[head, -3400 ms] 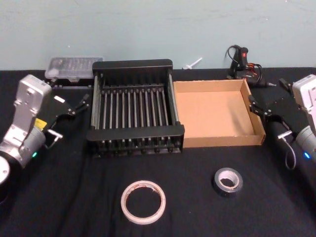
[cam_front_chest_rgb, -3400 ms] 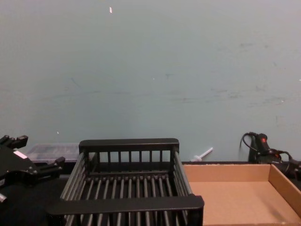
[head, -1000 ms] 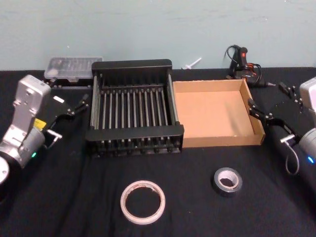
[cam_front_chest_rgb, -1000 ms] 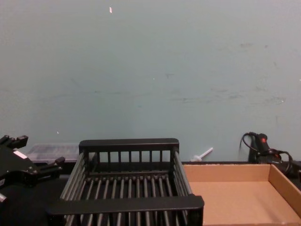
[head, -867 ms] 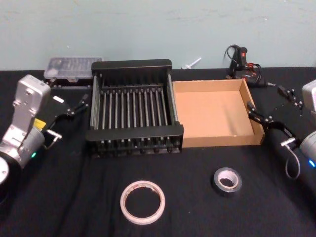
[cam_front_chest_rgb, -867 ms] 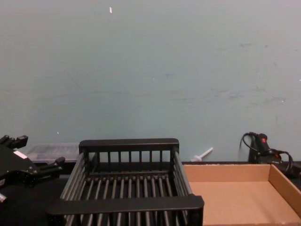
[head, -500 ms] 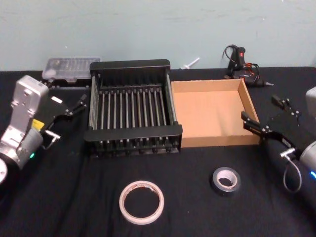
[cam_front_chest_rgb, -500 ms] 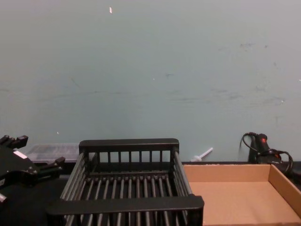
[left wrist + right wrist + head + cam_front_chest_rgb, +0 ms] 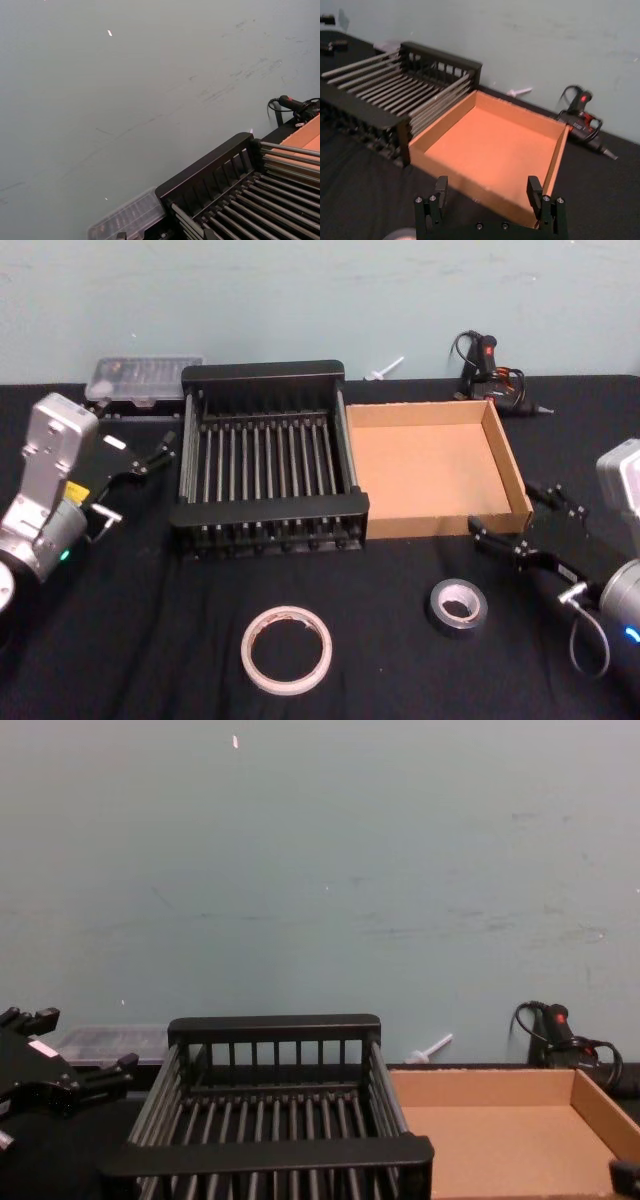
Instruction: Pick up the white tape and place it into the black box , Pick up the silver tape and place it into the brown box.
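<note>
Head looks down; chest level (both share black box (image 9: 265, 453)).

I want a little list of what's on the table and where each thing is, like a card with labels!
white tape: flat on the black cloth, near edge, in front of the black box
silver tape: flat on the cloth, in front of the brown box
black box: nothing inside
brown box: right of the black box, nothing inside
right gripper: open, near the silver tape, not touching it
left gripper: open, left of the black box
</note>
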Tool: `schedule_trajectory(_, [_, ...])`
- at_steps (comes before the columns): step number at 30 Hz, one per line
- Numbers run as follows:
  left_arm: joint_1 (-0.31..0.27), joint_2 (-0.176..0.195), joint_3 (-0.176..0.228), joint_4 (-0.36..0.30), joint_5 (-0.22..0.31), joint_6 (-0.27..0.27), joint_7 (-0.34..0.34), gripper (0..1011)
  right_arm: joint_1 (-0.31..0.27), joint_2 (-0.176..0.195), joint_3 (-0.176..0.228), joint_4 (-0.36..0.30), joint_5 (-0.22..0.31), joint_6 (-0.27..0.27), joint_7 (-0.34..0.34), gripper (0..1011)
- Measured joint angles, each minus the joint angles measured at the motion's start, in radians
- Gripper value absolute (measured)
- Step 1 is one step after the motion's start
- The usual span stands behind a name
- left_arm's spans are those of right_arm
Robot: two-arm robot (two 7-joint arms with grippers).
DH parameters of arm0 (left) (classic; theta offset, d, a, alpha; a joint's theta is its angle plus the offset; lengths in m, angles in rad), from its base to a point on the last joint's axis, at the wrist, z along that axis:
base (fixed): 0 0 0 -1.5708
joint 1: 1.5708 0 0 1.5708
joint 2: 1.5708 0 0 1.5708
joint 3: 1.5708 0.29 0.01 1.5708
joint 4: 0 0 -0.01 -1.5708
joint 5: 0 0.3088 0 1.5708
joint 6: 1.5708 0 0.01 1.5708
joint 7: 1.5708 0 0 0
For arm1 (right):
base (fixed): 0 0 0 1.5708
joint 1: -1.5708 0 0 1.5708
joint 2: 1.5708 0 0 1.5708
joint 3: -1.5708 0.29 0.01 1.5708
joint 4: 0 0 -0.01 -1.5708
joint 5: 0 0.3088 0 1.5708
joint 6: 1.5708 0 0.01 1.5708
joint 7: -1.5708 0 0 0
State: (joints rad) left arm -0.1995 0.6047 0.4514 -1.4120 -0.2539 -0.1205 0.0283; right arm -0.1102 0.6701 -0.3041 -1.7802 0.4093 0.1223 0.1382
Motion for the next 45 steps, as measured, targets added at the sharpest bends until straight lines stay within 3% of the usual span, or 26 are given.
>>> schedule_trajectory(21, [0.0,0.0,0.0,0.0,0.0,0.0,0.0,1001,-0.041,0.006,0.006,-0.046,-0.007,0.178,0.072,1000])
schedule_trajectory(45, [0.0,0.0,0.0,0.0,0.0,0.0,0.0,1001,-0.049,-0.016,0.019,-0.047,-0.052,0.244,0.133,1000])
